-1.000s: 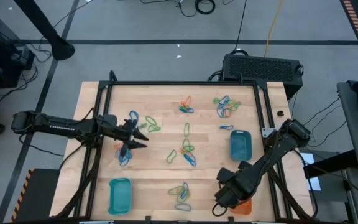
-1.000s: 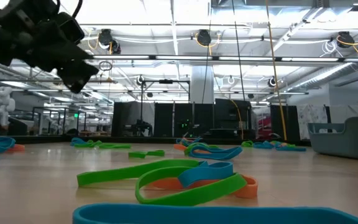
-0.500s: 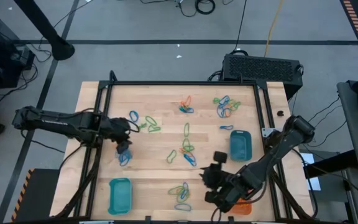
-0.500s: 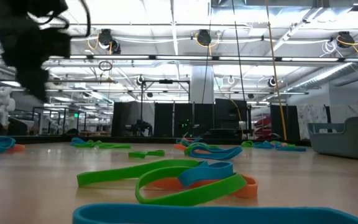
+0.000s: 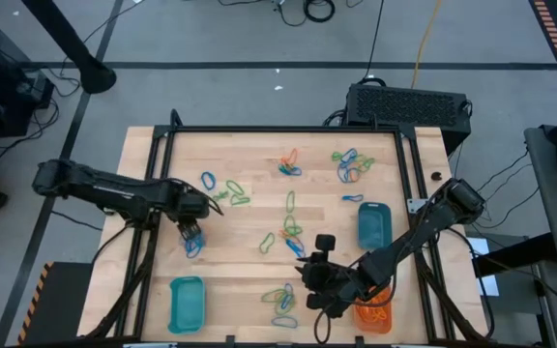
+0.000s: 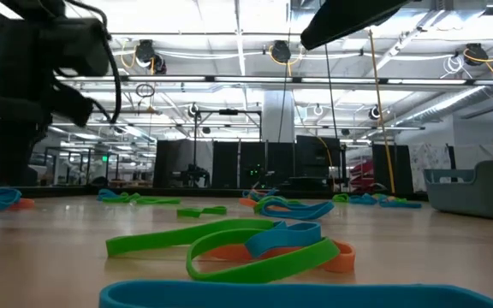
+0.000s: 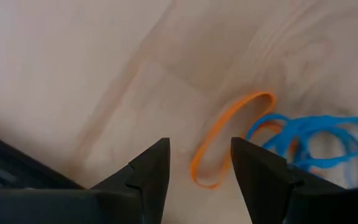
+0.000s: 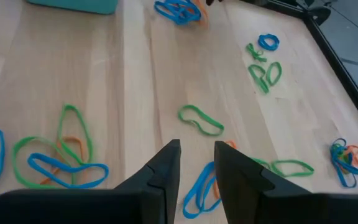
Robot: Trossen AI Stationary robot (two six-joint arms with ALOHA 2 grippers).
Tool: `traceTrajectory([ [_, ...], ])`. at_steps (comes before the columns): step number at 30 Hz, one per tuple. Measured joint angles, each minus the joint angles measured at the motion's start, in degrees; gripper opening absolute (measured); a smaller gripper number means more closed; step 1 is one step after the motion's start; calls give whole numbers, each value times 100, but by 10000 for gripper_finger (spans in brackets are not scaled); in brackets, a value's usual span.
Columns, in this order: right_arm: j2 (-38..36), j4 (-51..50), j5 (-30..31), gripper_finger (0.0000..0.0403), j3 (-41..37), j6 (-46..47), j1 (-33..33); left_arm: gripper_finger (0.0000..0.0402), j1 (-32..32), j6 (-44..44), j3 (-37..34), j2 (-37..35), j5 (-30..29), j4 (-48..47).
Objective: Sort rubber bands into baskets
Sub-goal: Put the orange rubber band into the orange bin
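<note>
Rubber bands (image 5: 289, 232) are scattered in small clumps all over the wood table (image 5: 259, 155): orange, green, blue mixed. One clump sits mid-table, another w/ green + blue loops (image 5: 282, 300) at the front edge between the two front baskets, more at the back (image 5: 352, 166), and a blue/orange tangle on the left side (image 5: 193, 246).

Baskets: teal one at front left (image 5: 187, 302), looks bare inside from above. Second teal one on the right side (image 5: 374, 227). Orange one at front right (image 5: 375, 317), partly under my right arm; I can make out orange bands in it.

Left gripper (image 5: 190, 230) is down near the table, just beside the blue/orange tangle. In left wrist view, its fingers (image 7: 146, 168) stand well apart, nothing between them; an orange band (image 7: 227, 138) lies flat on the wood just past the tips, next to a blue bunch (image 7: 312, 138). Not touching either, as far as I see.

Right gripper (image 5: 319, 275) hangs over the front-middle of the table, between the mid clump and the front clump, close to the orange basket. In right wrist view, its fingers (image 8: 166, 165) sit w/ a narrow gap, empty. Below and ahead of it lie a green loop (image 8: 200, 121) and blue loops (image 8: 199, 184).
</note>
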Motion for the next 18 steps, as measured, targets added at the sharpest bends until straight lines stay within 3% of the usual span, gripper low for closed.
traceTrajectory([
  [5, 0, 189, -14, 90, -4, -212, -2, 178, 0, 275, 0, 490, -40, 242],
  [18, 0, 210, -14, 90, -4, -151, -2, 176, 0, 519, -39, 956, 24, 634],
])
